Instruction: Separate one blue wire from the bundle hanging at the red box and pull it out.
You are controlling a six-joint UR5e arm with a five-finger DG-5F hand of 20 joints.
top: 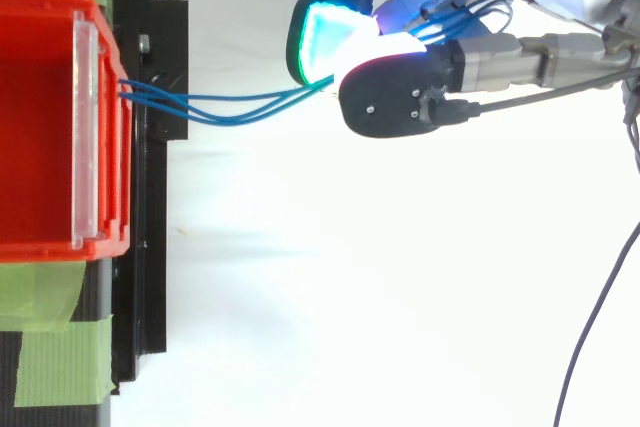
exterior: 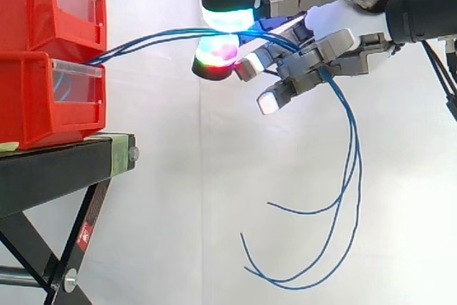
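1. at the far left, the blue wires (exterior: pixel 157 36) come out of the gap between the stacked red bins (exterior: pixel 50 55) on the black stand (exterior: pixel 64 158). how they are held inside the bins is hidden. if one snags there, a hard pull could drag the bins toward the stand's edge.
2. between the bins and the robot hand, the strands run close together, fanning out only slightly near the bins in the top view. no single strand stands apart, so the likeliest fault is that several come out together instead of 1.
3. the robot hand (exterior: pixel 335 48) is curled round the bundle, with the wires passing between its glowing pads (exterior: pixel 228 16). the pads cover the contact in both views, so i cannot tell how many strands they actually pinch. a weak pinch could let the wire slip.
4. below the robot hand, the loose tails (exterior: pixel 355 169) hang in long curves that cross one another. they could tangle or catch on the robot hand during a pull.
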